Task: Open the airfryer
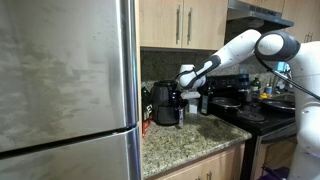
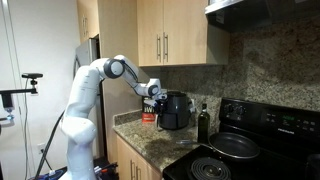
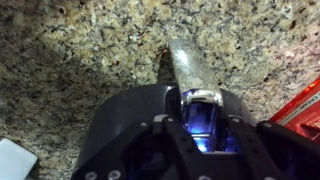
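Jaws clamped on the airfryer (image 2: 176,112) handle (image 3: 192,65).
Rigid handle suits gripping; the light, glossy body may slide on the table (image 3: 60,60).

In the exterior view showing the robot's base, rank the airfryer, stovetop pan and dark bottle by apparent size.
1-2. airfryer and pan: look alike, and the pan is nearer the camera, so unranked.
3. dark bottle, smallest.
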Robot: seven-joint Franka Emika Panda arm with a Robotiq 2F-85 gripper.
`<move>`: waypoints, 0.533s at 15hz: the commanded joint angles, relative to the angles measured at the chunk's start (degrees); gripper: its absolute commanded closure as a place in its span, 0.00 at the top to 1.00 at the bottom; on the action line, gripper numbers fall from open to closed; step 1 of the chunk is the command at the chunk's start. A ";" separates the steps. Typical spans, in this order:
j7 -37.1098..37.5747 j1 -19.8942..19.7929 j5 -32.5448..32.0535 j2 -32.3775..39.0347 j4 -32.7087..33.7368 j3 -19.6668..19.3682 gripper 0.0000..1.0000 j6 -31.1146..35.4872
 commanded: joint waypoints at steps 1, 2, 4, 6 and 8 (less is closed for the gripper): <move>-5.13 -2.15 5.90 1.14 2.21 2.41 0.09 -6.02; -5.04 -2.05 5.79 1.16 2.59 2.13 0.09 -7.19; -6.32 -2.40 6.69 1.33 3.45 2.21 0.09 -10.03; -5.97 -2.31 6.03 1.44 3.63 1.93 0.09 -10.67; -6.79 -2.50 6.36 1.60 4.24 2.10 0.09 -12.36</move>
